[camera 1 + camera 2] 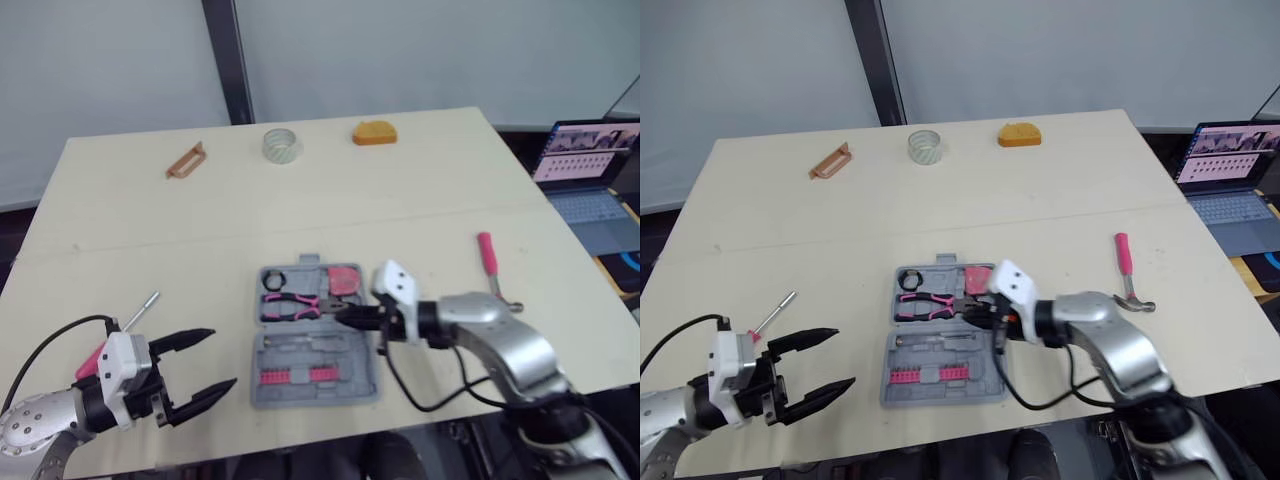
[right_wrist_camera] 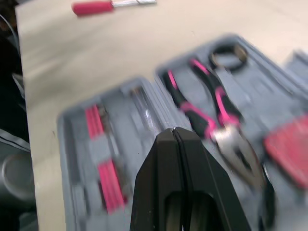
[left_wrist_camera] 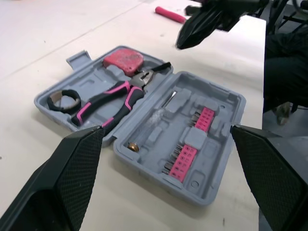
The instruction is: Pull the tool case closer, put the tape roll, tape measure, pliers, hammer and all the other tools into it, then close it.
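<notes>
The grey tool case (image 1: 268, 388) lies open near the table's front edge. In its far half rest pink-handled pliers (image 1: 290, 305), a pink tape measure (image 1: 346, 279) and a small black ring (image 1: 274, 278). Pink bits (image 1: 295, 376) sit in the near half. My right gripper (image 1: 337, 313) is shut with nothing in it and hovers just above the pliers' head (image 2: 236, 149). My left gripper (image 1: 222, 357) stands open, left of the case. A pink-handled hammer (image 1: 488, 262) lies to the right of the case. Left of it, a screwdriver (image 1: 140, 310) lies partly behind my left gripper.
Along the table's far side sit a clear tape roll (image 1: 282, 145), an orange-yellow thing shaped like a bread slice and a brown clip-like tool (image 1: 186, 160). An open laptop (image 1: 590, 170) stands off the table's right edge. A black cable trails from each wrist.
</notes>
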### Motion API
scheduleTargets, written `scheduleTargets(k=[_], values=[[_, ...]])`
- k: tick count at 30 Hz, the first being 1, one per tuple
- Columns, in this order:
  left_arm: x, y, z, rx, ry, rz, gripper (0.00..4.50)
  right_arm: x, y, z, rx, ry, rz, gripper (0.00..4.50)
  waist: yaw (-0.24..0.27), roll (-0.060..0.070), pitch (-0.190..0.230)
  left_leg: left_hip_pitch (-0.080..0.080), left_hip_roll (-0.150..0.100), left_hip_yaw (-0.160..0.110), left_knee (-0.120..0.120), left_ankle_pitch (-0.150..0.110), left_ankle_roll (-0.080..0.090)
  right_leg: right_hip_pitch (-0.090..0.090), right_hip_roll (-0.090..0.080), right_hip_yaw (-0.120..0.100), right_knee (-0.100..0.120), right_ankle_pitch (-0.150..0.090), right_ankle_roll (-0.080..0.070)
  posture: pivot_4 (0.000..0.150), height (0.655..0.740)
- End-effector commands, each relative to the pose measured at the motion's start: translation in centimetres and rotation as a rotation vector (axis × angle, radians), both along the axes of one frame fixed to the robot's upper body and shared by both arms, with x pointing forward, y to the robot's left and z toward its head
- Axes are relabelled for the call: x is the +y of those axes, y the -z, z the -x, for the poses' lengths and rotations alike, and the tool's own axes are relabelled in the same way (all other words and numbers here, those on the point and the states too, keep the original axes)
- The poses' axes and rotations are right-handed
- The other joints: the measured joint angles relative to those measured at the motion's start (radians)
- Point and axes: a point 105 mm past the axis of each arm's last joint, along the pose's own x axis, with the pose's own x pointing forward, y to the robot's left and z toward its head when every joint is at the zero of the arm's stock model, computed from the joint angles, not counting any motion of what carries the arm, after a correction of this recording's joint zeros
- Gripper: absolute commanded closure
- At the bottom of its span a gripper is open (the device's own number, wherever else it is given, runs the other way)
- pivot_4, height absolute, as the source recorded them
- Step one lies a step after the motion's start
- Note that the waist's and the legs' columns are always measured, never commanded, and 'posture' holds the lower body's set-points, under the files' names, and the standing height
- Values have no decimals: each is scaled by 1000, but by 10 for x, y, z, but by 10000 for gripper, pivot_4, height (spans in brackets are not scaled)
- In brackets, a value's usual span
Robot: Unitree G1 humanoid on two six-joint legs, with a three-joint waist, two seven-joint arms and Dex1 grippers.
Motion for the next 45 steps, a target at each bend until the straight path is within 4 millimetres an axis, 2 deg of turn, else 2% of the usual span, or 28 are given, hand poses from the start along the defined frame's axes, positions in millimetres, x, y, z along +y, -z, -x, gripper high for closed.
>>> scheduleTargets(k=[1,8,11,15,25,27,33,39,43,45], values=[[3,-5,1,-23,-2,-9,0,-24,-9,17,20,1,5,35907,2,0,0,0,0,0,0,0,0,0,0,0,0,0,0,1500,7400],[27,9,13,10,-66,-55,0,-62,5,46,94,65,69,159,1,-2,2,0,0,1,-1,0,0,0,0,0,-1,0,0,1500,7400],[39,17,20,-30,-117,-92,0,-76,12,54,107,118,79,159,4,-3,2,0,0,1,0,-1,1,1,0,0,-2,1,0,1500,7400],[43,28,30,-11,-126,-94,0,-87,17,58,87,155,81,159,5,-5,3,0,0,1,1,-1,2,2,0,0,-2,1,0,1500,7400],[40,33,34,-29,-116,-89,0,-91,22,59,81,159,93,159,5,-5,4,1,1,1,1,-1,2,2,0,0,-2,1,-1,1500,7400],[32,30,33,-45,-72,-76,0,-92,22,56,74,176,93,159,5,-5,4,1,1,1,1,-1,2,2,0,0,-2,1,-1,1500,7400],[-13,-2,16,-113,111,28,0,-98,19,53,56,244,93,159,24,-6,4,1,1,1,2,-1,2,2,0,0,-2,2,-1,1500,7400],[-32,-13,1,-143,179,69,0,-100,16,55,40,305,85,159,26,-5,5,1,1,1,2,-1,2,2,1,1,-2,2,-1,1500,7400],[-37,-13,-3,-139,200,64,0,-103,16,55,34,339,89,159,26,-5,5,1,1,1,2,-1,2,2,1,1,-2,2,-1,1500,7400],[-38,-14,-6,-141,206,59,0,-111,13,49,28,396,92,159,27,-5,5,1,1,1,2,-1,2,2,1,1,-2,2,-1,1500,7400]])
